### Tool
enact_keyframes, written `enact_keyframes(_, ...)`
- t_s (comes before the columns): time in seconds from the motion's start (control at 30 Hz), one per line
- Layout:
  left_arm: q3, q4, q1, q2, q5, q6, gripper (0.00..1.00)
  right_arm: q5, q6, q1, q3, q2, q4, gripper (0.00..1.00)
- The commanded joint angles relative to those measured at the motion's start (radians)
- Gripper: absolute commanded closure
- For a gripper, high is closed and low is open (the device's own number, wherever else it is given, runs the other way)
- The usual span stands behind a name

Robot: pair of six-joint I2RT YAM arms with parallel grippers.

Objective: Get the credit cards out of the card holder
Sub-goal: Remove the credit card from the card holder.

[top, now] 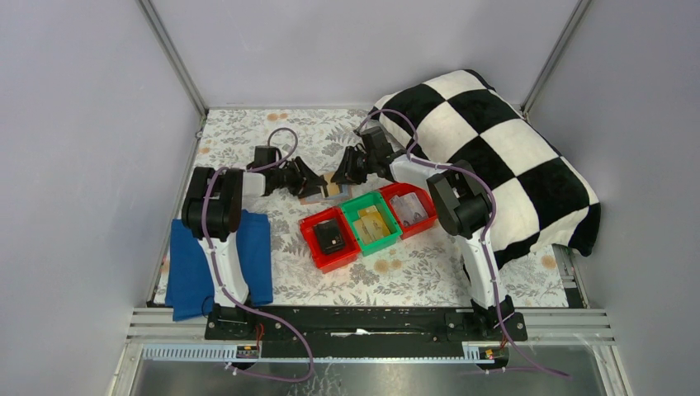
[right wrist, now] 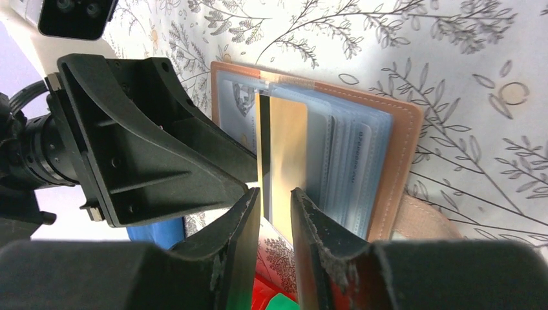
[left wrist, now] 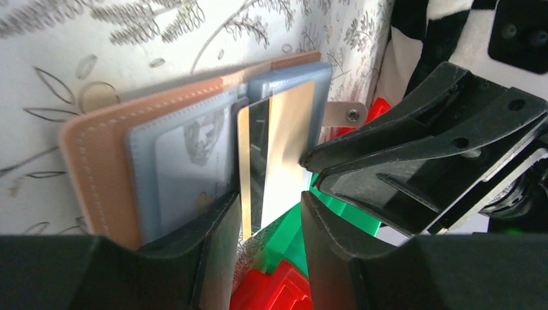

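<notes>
The salmon-pink card holder (top: 317,198) lies open on the floral cloth behind the bins, between both grippers. It shows in the left wrist view (left wrist: 97,168) and the right wrist view (right wrist: 400,148), with grey-blue sleeves holding pale credit cards (right wrist: 349,161). One gold card with a dark stripe (left wrist: 284,135) (right wrist: 287,148) sticks out past the holder's near edge. My left gripper (left wrist: 268,200) is open, its jaws either side of that card's end. My right gripper (right wrist: 274,194) is open with a narrow gap over the same card. The two grippers nearly touch.
Three small bins stand in a row in front of the holder: a red bin (top: 318,252) holding a black item, a green bin (top: 361,204) and another red bin (top: 428,218) holding cards. A blue cloth (top: 256,247) lies left. A black-and-white checkered cushion (top: 495,157) fills the right.
</notes>
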Motion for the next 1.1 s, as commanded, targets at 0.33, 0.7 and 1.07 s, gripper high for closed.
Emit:
enact_keyframes(0.33,-0.077,0.251,-0.017,-0.013,0.073,-0.146,0.80,-0.021,0.001,0.024,0.003,0.033,-0.011,0.68)
enact_keyframes(0.7,-0.026,0.058,-0.015,-0.024,-0.003,-0.043,1.00,-0.024,-0.002,0.024,0.001,0.025,-0.015,0.68)
enact_keyframes(1.07,0.004,-0.139,0.032,-0.117,-0.081,0.092,1.00,0.035,-0.066,0.016,0.012,-0.012,-0.096,0.64)
